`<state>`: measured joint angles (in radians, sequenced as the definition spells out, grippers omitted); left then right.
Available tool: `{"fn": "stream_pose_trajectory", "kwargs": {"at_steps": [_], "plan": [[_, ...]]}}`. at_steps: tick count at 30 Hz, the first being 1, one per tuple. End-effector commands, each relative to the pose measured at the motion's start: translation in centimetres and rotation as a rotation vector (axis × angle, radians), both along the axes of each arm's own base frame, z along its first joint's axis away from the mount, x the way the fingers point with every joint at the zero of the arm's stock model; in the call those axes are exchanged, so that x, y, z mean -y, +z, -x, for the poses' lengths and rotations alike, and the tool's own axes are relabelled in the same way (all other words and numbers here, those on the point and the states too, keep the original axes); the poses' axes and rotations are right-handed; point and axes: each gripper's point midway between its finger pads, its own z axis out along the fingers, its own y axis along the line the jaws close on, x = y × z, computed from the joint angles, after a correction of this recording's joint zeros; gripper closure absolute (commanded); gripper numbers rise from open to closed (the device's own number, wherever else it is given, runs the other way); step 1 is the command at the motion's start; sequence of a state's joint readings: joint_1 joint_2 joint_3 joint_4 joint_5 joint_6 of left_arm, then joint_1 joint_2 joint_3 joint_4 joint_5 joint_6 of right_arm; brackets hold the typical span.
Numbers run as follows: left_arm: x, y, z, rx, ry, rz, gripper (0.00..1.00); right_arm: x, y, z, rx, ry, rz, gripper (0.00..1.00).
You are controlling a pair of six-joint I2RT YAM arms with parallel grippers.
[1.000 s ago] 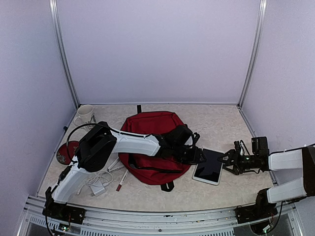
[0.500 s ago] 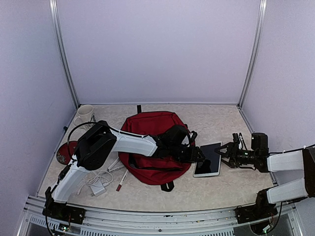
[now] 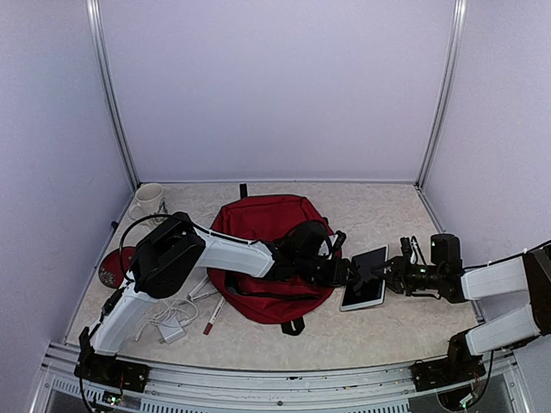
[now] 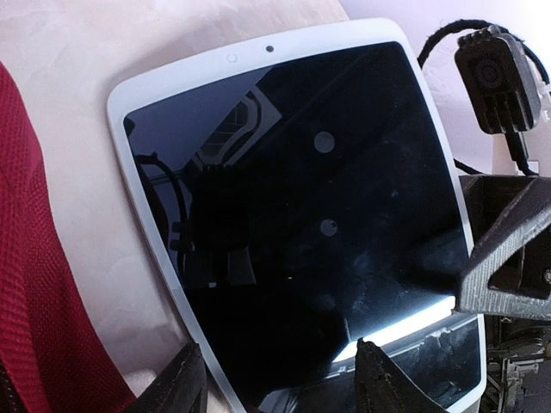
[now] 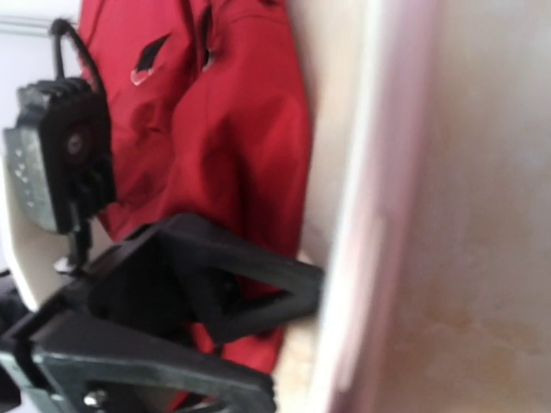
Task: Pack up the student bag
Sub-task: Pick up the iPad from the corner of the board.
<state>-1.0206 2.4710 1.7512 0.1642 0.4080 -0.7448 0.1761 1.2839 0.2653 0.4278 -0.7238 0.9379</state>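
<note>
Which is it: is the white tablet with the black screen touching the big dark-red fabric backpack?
Apart. The left wrist view shows a strip of pale table between the white tablet and the dark-red fabric backpack.

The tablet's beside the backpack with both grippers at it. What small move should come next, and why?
Probably close the right gripper firmly on the tablet's right edge before lifting. Its fingers sit at that edge, but the blurred wrist view shows no sure hold; the tablet lies outside the backpack, and the left gripper's fingers stand apart at its other side.
</note>
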Motion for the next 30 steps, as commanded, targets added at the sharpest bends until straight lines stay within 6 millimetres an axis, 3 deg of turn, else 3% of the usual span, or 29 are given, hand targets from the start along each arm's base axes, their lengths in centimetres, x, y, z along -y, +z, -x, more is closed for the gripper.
{"fn": "stream_pose_trajectory", "kwargs": {"at_steps": [1, 6, 10, 14, 16, 23, 30], "plan": [[-1.2, -4.8, 3.4, -0.109, -0.055, -0.115, 0.42, -0.1, 1.9, -0.9, 0.071, -0.003, 0.038, 0.76], [-1.4, -3.9, 3.5, -0.093, -0.051, -0.094, 0.40, 0.3, 1.9, -0.8, 0.056, 0.004, 0.085, 0.89], [-1.3, -1.1, 3.8, -0.058, -0.073, -0.030, 0.39, 0.3, 2.6, -0.6, 0.068, 0.015, 0.101, 0.98], [-2.1, 3.5, 4.3, 0.026, -0.092, 0.053, 0.36, 0.8, 3.2, -0.6, 0.092, 0.019, 0.159, 1.00], [-2.6, 6.7, 4.3, 0.086, -0.098, 0.093, 0.34, 0.8, 3.9, -0.5, 0.110, 0.030, 0.172, 1.00], [-4.9, 15.6, 5.1, 0.288, -0.111, 0.186, 0.26, -0.1, 9.1, 0.3, 0.275, 0.170, 0.216, 1.00], [-8.1, 22.0, 4.7, 0.424, -0.119, 0.241, 0.18, -1.8, 16.0, 1.6, 0.507, 0.345, 0.188, 1.00]]}}
